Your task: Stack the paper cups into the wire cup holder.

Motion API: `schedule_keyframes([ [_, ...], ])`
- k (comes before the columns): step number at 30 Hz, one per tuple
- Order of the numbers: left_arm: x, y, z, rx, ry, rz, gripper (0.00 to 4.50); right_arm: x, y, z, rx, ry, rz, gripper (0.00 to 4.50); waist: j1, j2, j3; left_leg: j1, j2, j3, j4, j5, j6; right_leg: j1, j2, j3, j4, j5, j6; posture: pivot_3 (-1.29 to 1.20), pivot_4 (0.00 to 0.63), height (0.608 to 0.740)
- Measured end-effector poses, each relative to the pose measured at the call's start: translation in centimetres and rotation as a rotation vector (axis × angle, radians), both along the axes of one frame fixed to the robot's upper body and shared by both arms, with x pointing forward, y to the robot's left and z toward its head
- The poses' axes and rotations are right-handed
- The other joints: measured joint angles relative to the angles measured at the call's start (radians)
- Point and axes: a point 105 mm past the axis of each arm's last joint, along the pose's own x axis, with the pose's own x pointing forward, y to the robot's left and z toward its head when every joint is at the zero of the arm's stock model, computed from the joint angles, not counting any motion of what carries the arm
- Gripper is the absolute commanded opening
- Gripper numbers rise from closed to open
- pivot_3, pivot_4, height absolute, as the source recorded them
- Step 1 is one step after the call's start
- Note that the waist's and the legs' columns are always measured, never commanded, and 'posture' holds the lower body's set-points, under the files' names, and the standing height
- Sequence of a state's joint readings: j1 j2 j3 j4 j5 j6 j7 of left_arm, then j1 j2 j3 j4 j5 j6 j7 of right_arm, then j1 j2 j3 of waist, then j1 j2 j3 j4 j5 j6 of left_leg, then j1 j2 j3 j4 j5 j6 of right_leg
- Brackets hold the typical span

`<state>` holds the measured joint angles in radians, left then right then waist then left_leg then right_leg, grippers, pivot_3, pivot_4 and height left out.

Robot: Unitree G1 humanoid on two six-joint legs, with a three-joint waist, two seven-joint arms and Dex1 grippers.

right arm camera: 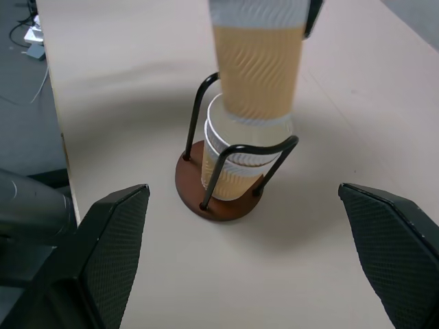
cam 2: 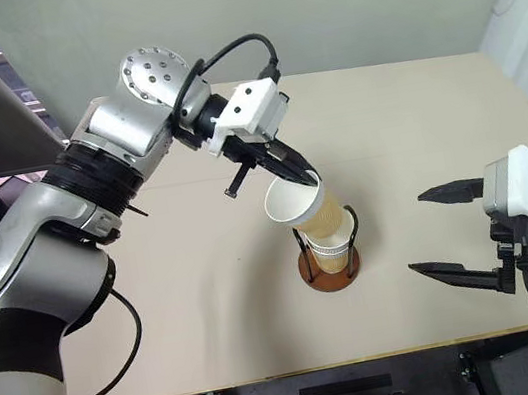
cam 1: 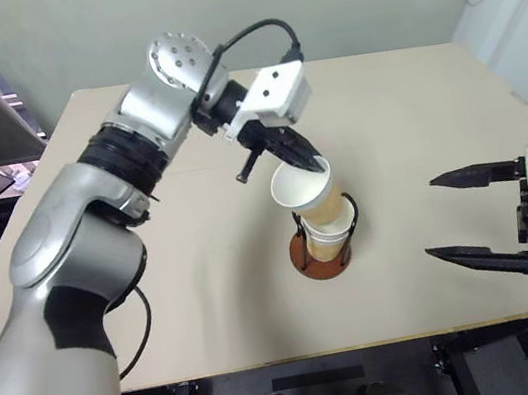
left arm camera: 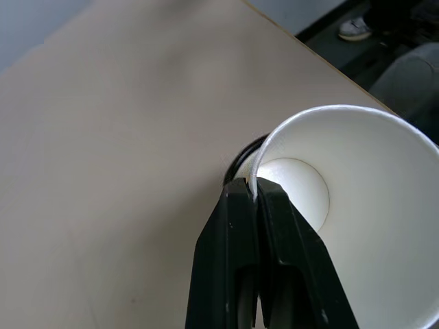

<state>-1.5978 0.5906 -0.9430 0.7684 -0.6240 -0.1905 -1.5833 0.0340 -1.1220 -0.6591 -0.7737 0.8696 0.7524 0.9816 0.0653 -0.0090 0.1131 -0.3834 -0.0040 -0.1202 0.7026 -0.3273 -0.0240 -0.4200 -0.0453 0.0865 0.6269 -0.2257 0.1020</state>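
My left gripper is shut on the white rim of a paper cup, one finger inside and one outside. I hold the cup tilted over the wire cup holder, and its tan lower end is at the mouth of the cups that stand nested between the black wire loops on the rust-brown base. From the left wrist I look into the held cup's white inside. My right gripper hangs open to the right of the holder, well apart from it, with nothing between its fingers.
The beige table carries the holder near its middle. The table's front edge runs close under my right gripper, and its right edge lies just beyond that hand. A pale wall stands behind the far edge.
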Motion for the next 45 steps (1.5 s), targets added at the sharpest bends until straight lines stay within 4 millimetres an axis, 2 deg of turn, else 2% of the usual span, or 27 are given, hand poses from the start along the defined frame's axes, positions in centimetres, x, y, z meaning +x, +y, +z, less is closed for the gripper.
schedule_keyframes([
  [10, -0.1, -0.9, -0.9, 0.036, -0.04, -0.05, 0.03, -0.1, 0.3, -0.1, -0.003, 0.0, -0.004, 4.5, 0.001, 0.0, 0.0, 0.0, 0.0, 0.0, 0.0, 0.0, 0.0, 0.0, 0.001, 0.0, 0.0, 0.0, 0.0, 0.0, 0.15, 0.74],
  [14, -0.2, -0.9, -1.0, 0.04, -0.037, -0.052, 0.89, -0.1, 0.3, 0.0, -0.002, -0.004, -0.004, 4.5, 0.001, 0.0, 0.0, 0.0, 0.0, 0.0, 0.0, 0.0, 0.0, 0.0, 0.001, 0.0, 0.0, 0.0, 0.0, 0.0, 0.15, 0.74],
  [22, 0.1, -1.5, -1.1, 0.024, -0.039, -0.052, 3.64, 0.0, 0.5, 0.2, 0.0, -0.011, 0.007, 4.5, 0.002, 0.0, 0.0, 0.0, 0.0, 0.0, 0.0, 0.0, 0.0, 0.001, 0.001, 0.0, 0.0, 0.0, 0.0, 0.0, 0.15, 0.74],
  [28, 0.8, -1.1, 0.2, -0.049, -0.048, -0.006, 3.64, 0.4, 0.7, 0.0, 0.011, 0.003, 0.02, 4.5, 0.002, 0.0, 0.0, 0.0, 0.0, 0.0, 0.0, 0.0, 0.0, 0.0, 0.002, 0.0, 0.0, 0.0, 0.0, 0.0, 0.15, 0.74],
  [32, 1.7, 0.9, 1.4, -0.108, -0.061, 0.076, 3.64, 1.2, 0.4, -0.1, 0.03, 0.021, 0.026, 4.5, 0.001, 0.0, 0.0, 0.001, 0.0, 0.0, 0.0, 0.0, 0.0, 0.0, 0.002, 0.0, 0.0, 0.0, 0.0, 0.0, 0.15, 0.74],
  [35, 2.6, 4.5, 1.1, -0.158, -0.015, 0.2, 3.64, 2.0, 0.1, -1.0, 0.033, 0.06, 0.039, 4.5, -0.007, 0.002, -0.001, 0.001, 0.001, 0.0, -0.001, 0.0, 0.0, 0.0, 0.003, 0.0, 0.0, 0.0, 0.0, 0.0, 0.15, 0.74],
  [37, 3.1, 7.6, -0.1, -0.176, 0.039, 0.309, 3.64, 3.0, -0.6, -1.7, 0.032, 0.08, 0.017, 4.5, -0.013, 0.003, -0.002, 0.001, 0.001, 0.0, -0.001, 0.0, 0.0, -0.001, 0.003, 0.0, 0.0, 0.0, 0.0, 0.0, 0.15, 0.74],
  [40, 2.6, 11.7, -2.7, -0.186, 0.135, 0.439, 3.64, 4.6, -1.6, -2.5, 0.018, 0.097, -0.015, 4.5, -0.016, 0.004, -0.002, 0.001, 0.001, -0.001, -0.002, 0.001, -0.001, -0.002, 0.004, -0.001, 0.0, 0.0, 0.0, 0.0, 0.15, 0.74],
  [42, 2.1, 13.5, -4.6, -0.188, 0.206, 0.517, 3.64, 5.2, -2.0, -3.0, 0.01, 0.108, -0.025, 4.5, -0.013, 0.004, -0.002, 0.0, 0.001, -0.003, -0.002, 0.001, -0.002, -0.002, 0.004, -0.002, 0.001, 0.0, 0.0, 0.0, 0.15, 0.74],
  [45, 1.0, 15.7, -5.9, -0.223, 0.252, 0.632, 3.64, 5.8, -1.8, -2.8, 0.001, 0.096, 0.0, 4.5, -0.01, 0.004, -0.002, 0.001, 0.001, -0.003, -0.002, 0.002, -0.002, -0.002, 0.004, -0.002, 0.0, 0.0, -0.001, 0.0, 0.15, 0.74],
])
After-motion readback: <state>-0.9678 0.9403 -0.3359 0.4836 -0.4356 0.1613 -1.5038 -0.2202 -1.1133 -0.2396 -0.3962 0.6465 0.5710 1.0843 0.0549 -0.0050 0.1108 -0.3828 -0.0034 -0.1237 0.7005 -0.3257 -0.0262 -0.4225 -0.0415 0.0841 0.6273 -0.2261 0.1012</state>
